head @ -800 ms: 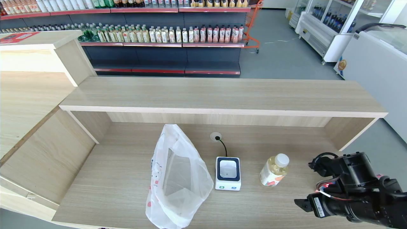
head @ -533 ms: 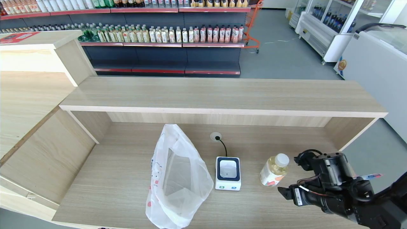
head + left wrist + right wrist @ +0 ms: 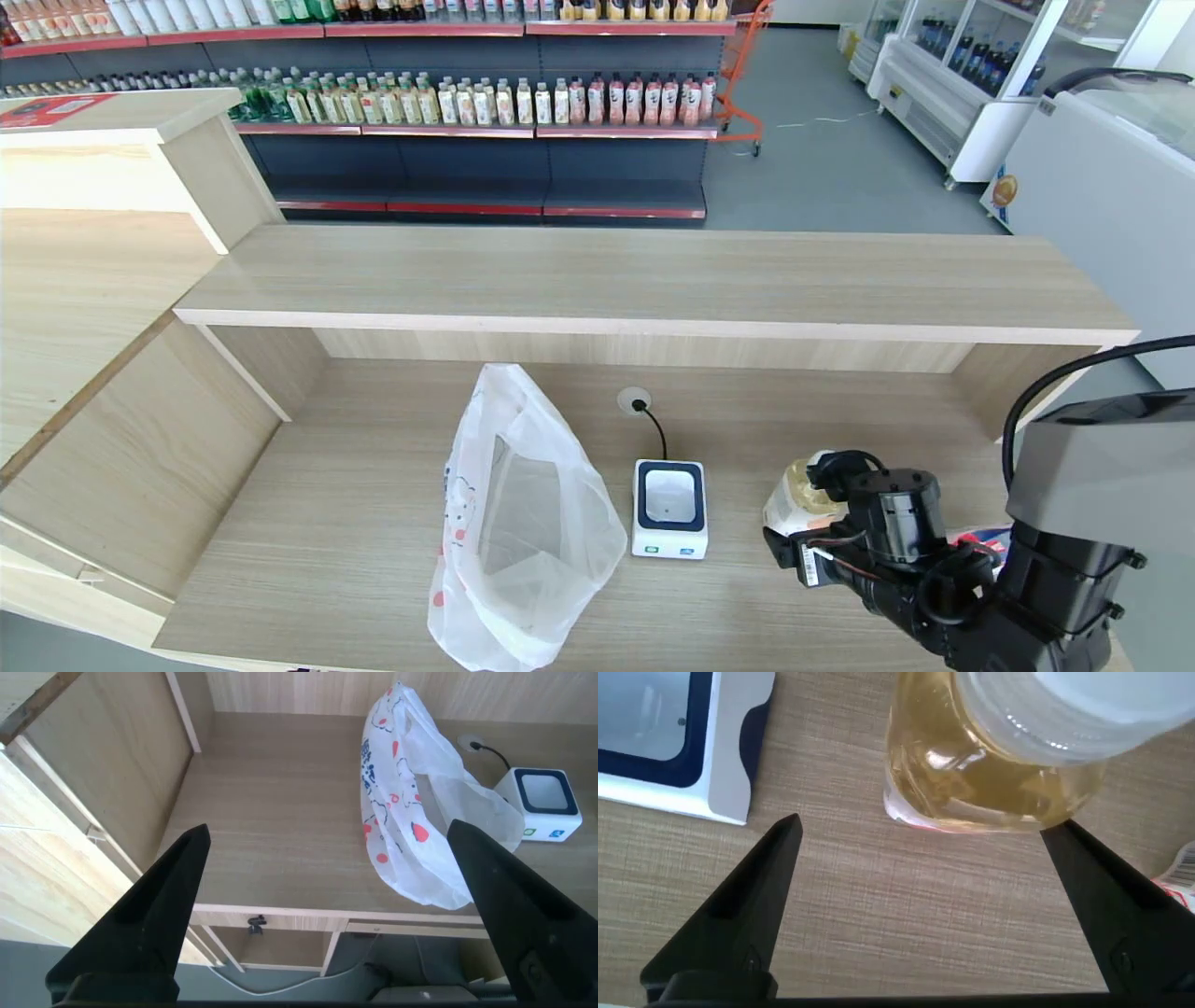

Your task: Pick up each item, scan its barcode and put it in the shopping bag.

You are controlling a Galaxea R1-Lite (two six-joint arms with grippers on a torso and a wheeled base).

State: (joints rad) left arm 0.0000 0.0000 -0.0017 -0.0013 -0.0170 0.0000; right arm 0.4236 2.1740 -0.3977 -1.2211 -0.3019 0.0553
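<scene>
A bottle of yellow drink with a white cap (image 3: 792, 501) stands on the counter right of the barcode scanner (image 3: 668, 509); my right arm (image 3: 887, 537) covers its cap side. In the right wrist view the bottle (image 3: 999, 756) is close up, just ahead of my open right gripper (image 3: 924, 915), whose fingers (image 3: 738, 924) stand wide on either side with nothing held. The white shopping bag (image 3: 523, 523) with red print stands open left of the scanner. My left gripper (image 3: 327, 915) is open and empty, hanging over the counter's front left edge, with the bag (image 3: 411, 812) beyond it.
A raised wooden ledge (image 3: 653, 280) runs along the back of the counter, with side walls at both ends. The scanner's cable (image 3: 653, 425) runs to a hole in the counter. A colourful packet (image 3: 980, 539) lies beside the right arm. Drink shelves and freezers stand behind.
My right arm has moved left across the counter, from well right of the bottle to right over it, now covering its cap. Bag, scanner and bottle have not moved.
</scene>
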